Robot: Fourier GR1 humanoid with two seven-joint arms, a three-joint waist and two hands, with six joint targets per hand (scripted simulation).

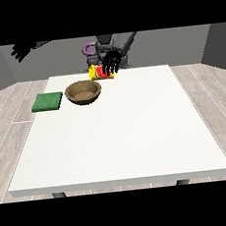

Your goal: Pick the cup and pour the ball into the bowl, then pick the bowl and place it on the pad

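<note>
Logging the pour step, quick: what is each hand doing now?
Hand at the view's right: curled round the tipped cup.
Hand at the view's left: raised, holding nothing.

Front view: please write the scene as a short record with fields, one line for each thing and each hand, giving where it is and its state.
table: white table, bears the bowl and the pad
bowl: brown wooden bowl, upright, left of centre at the far side
pad: green pad, flat, left of the bowl, apart from it
cup: yellow cup, tipped on its side above the bowl's far right rim, red print showing
ball: not visible
hand at the view's right, curled round the cup
hand at the view's left, raised beyond the table, holds nothing
</note>
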